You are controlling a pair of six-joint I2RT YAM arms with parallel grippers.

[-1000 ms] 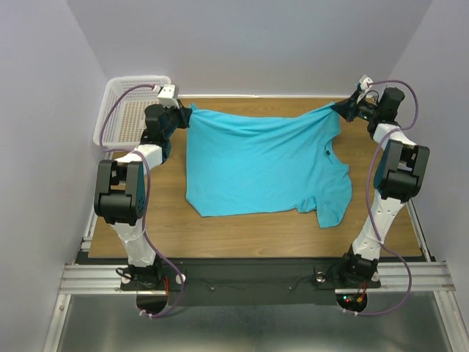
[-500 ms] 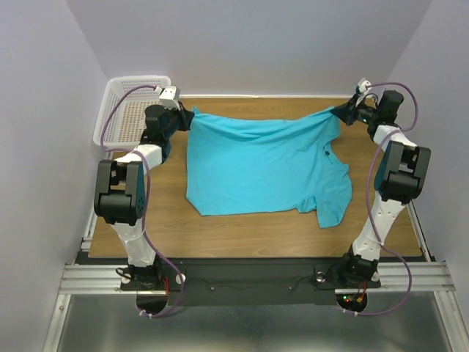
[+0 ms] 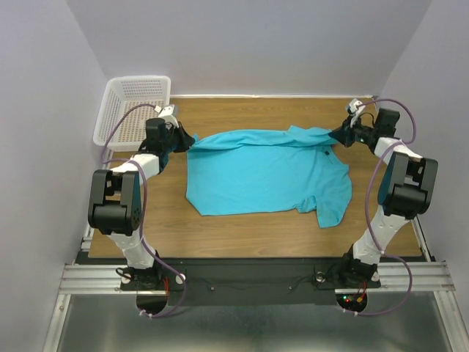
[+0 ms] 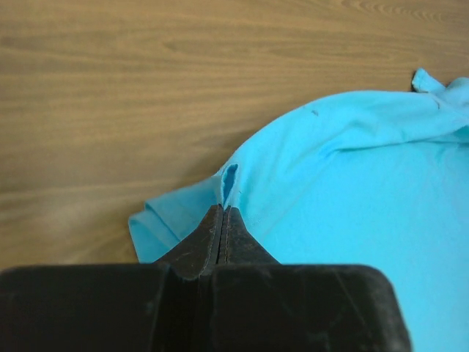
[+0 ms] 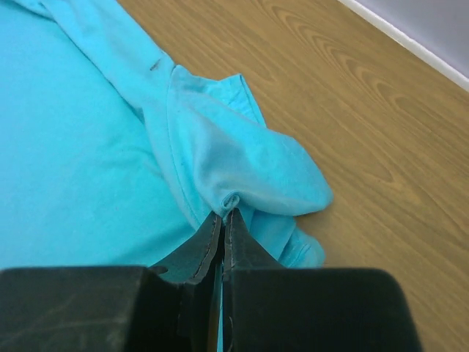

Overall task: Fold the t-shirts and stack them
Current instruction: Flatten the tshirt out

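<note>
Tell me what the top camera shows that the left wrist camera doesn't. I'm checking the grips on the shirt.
Only the top view: the whole turquoise t-shirt, mostly flat with its far edge bunched up between the two arms, the right arm reaching its far right corner, and the white basket at the far left. Only the left wrist view: the left jaws shut on a small raised fold at the shirt's edge. Both: the shirt and the wooden table.

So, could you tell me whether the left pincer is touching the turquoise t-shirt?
Touching: the left wrist view shows the left pincer shut on a fold of the turquoise t-shirt.
</note>
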